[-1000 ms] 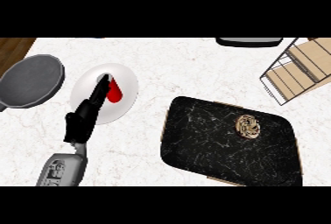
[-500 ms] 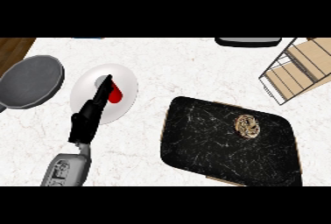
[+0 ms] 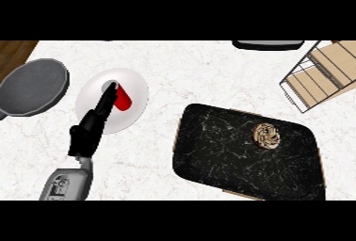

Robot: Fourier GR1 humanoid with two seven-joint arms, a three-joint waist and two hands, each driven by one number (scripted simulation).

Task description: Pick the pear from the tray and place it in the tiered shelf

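Though hardly shifted since a second ago, sits a touch lower over the white round plate now — left robot hand, black, fingers straight and together, tips reaching up past the small red item lying on that plate. Open, holding nothing. Means little for the task as yet, judging by how things lie: no grasp made, nothing lifted. Lies well apart to the right of that robot hand — brownish, patterned pear, resting on the dark marbled rectangular tray, toward its upper right part, untouched. Stands farther still, at the upper right edge — wooden tiered shelf with a dark wire frame. No sign of the right robot hand in view. Seems the likelier side for the reach, given where the pear sits on the pale marble desk. Off to the left, grey round pan, apart from it all.
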